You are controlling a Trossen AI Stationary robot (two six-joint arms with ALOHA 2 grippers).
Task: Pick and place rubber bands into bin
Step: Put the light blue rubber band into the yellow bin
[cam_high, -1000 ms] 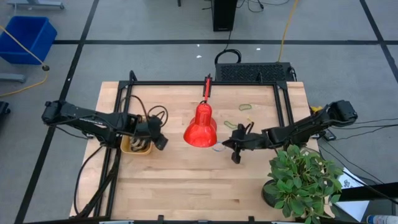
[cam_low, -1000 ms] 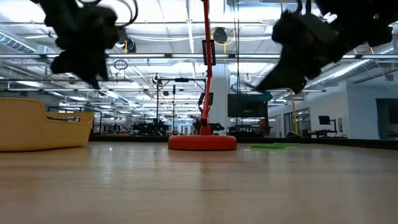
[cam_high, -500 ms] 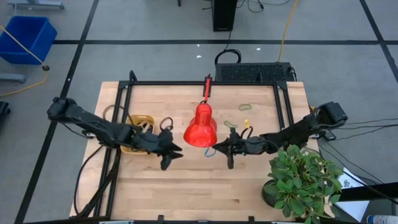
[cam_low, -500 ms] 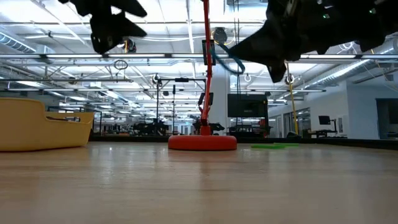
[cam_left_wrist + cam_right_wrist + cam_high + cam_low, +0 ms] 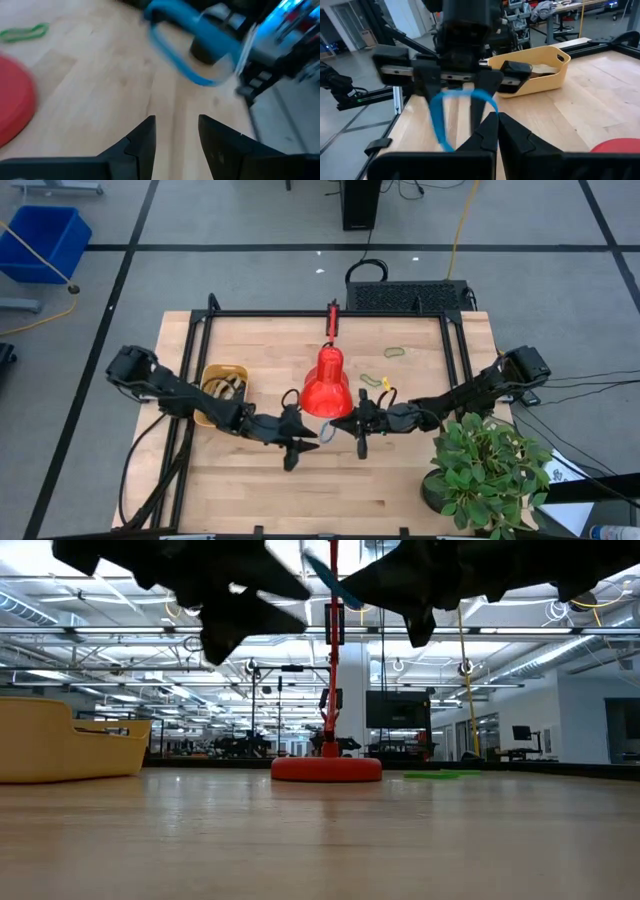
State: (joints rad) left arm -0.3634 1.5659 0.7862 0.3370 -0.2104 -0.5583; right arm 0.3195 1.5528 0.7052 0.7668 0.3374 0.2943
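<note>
My right gripper (image 5: 337, 427) is shut on a blue rubber band (image 5: 441, 117) in the air just near of the red lamp (image 5: 325, 380). My left gripper (image 5: 308, 439) is open and faces it from the table's left, its fingers (image 5: 145, 137) short of the band (image 5: 185, 65). The yellow bin (image 5: 222, 385) stands on the table left of the lamp, with some wooden-handled tools lying in it. Green bands (image 5: 395, 351) lie flat on the table behind the right arm. My right gripper pinches one spot of the blue band's loop (image 5: 489, 107) between its two fingertips, coming about level from the table's right. The rest of the loop stands out beyond the fingertips toward the left gripper, lifted clear of the table (image 5: 335, 588).
The lamp's base (image 5: 325, 768) and red stem stand just behind both grippers. A potted plant (image 5: 490, 470) fills the near right corner. A black frame (image 5: 330, 315) borders the table's far part. A blue crate (image 5: 45, 240) sits on the floor far left.
My left gripper has left the bin and swung toward the table's right and near edge, up to the right gripper. My right gripper has gone a little toward the table's left beside the lamp, carrying the blue band clear of the table.
</note>
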